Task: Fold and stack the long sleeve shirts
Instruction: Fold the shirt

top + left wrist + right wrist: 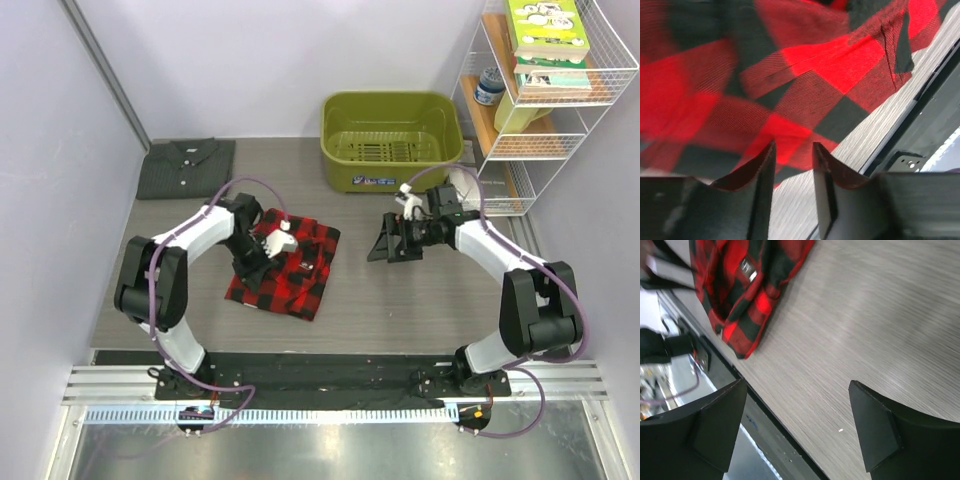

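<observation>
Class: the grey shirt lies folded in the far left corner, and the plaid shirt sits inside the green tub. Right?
No. The top view shows the plaid shirt on the table, outside the green tub; the grey shirt is as stated.

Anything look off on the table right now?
The plaid shirt lies folded but askew, apart from the grey shirt, which sits square at the back left corner. Nothing looks spilled or damaged.

Shirts: you have two, a plaid shirt [310,275] and a grey shirt [185,167]
Basin [345,150]: one
Wire rack [485,115]: one
Books [545,25]: maybe three; your view overlaps them
</observation>
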### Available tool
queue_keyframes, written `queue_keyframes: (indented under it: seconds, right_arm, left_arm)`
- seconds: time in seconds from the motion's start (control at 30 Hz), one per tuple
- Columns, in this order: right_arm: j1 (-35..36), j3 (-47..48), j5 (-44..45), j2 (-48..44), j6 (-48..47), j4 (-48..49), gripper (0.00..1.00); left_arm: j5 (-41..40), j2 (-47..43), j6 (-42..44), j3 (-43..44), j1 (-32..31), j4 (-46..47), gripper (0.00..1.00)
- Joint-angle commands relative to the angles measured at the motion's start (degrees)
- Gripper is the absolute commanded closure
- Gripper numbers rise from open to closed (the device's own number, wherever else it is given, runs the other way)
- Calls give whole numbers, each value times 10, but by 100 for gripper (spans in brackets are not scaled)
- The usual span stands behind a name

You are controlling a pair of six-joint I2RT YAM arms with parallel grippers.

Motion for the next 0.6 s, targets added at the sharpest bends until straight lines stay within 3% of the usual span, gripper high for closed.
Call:
queue_keyframes:
  seconds: [0.0,0.17,0.27,0.33,0.4,0.5,0.57]
  right_arm:
    - [-51,-24,-2,-39,61,17,14]
    - [-97,-17,23,-40,40,-24,26]
    - [-96,7,36,-20,24,-40,28]
    - [-93,22,38,-5,22,-39,28]
    - [-72,50,42,14,6,-45,28]
    - [-12,87,71,39,-30,-42,28]
    - [36,102,96,55,-53,-38,28]
  left_arm:
    - [10,19,-44,-36,-48,99,70]
    - [44,49,-293,-19,-251,199,76]
    - [101,83,-417,79,-296,224,73]
    - [154,65,-464,132,-282,236,67]
    - [203,15,-483,111,-220,290,53]
    - [217,-80,-512,56,-102,338,38]
    - [186,-109,-476,54,-26,314,31]
